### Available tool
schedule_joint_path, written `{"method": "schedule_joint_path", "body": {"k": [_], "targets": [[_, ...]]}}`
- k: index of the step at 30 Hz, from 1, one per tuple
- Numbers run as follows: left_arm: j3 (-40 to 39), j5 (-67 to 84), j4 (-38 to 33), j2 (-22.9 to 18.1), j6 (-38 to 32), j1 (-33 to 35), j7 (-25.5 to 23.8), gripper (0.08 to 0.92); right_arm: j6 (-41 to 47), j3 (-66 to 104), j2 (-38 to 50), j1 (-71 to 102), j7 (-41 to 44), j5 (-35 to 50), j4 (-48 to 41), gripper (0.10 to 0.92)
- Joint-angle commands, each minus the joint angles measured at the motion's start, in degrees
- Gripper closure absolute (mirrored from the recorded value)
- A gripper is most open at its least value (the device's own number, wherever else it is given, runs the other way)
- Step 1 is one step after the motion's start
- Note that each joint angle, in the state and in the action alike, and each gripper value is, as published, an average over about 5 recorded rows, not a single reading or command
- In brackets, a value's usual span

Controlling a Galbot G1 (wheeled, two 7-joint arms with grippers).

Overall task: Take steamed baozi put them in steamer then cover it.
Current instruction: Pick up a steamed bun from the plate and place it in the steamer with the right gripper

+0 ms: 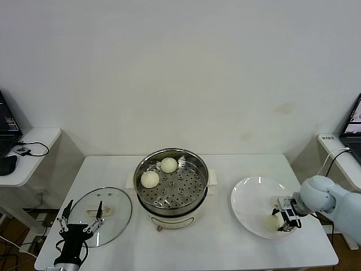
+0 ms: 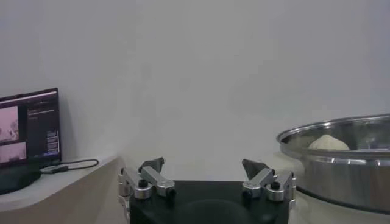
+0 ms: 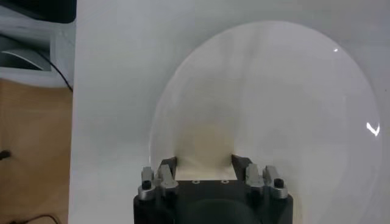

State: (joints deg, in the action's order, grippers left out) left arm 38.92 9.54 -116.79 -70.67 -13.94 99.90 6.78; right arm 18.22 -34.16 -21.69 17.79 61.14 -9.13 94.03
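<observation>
The steel steamer (image 1: 201, 171) stands at the table's middle with two baozi (image 1: 169, 165) (image 1: 150, 179) on its perforated tray. A third baozi (image 1: 273, 222) lies on the white plate (image 1: 254, 197) at the right. My right gripper (image 1: 280, 219) is down on the plate, its fingers closed against that baozi's sides; the right wrist view shows the baozi (image 3: 204, 146) between the fingertips of the gripper (image 3: 204, 162). The glass cover (image 1: 115, 206) lies flat left of the steamer. My left gripper (image 1: 84, 208) is open and empty at the cover's near edge. A fourth baozi is also on the plate, partly hidden by my right gripper.
A side table with a laptop (image 1: 5, 130) and cable stands at the far left, and another with a laptop (image 1: 354, 121) at the far right. The left wrist view shows the steamer's wall (image 2: 341, 170) close by and a screen (image 2: 27, 134) farther off.
</observation>
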Motion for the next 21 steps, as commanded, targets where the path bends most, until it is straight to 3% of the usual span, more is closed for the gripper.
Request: {"method": "schedule_joint_path", "body": {"k": [1,10,21], "targets": [[0.0,0.0,0.0,0.1,0.0,-0.1,0.0,0.177,0.3,-4.1,0.6,-10.0,0.5,3.6,1.0,0.436],[-0.6,0.0,0.2,0.3,0.2,-0.9,0.1,0.177,1.1,-15.5,-4.1,-36.6,1.0,14.1,0.3,0.432],[0.0,0.1,0.0,0.4,0.9,-1.2,0.1,0.177,2.8,-27.9,-26.7,-56.3,-2.5,22.6,-1.9,0.431]]}}
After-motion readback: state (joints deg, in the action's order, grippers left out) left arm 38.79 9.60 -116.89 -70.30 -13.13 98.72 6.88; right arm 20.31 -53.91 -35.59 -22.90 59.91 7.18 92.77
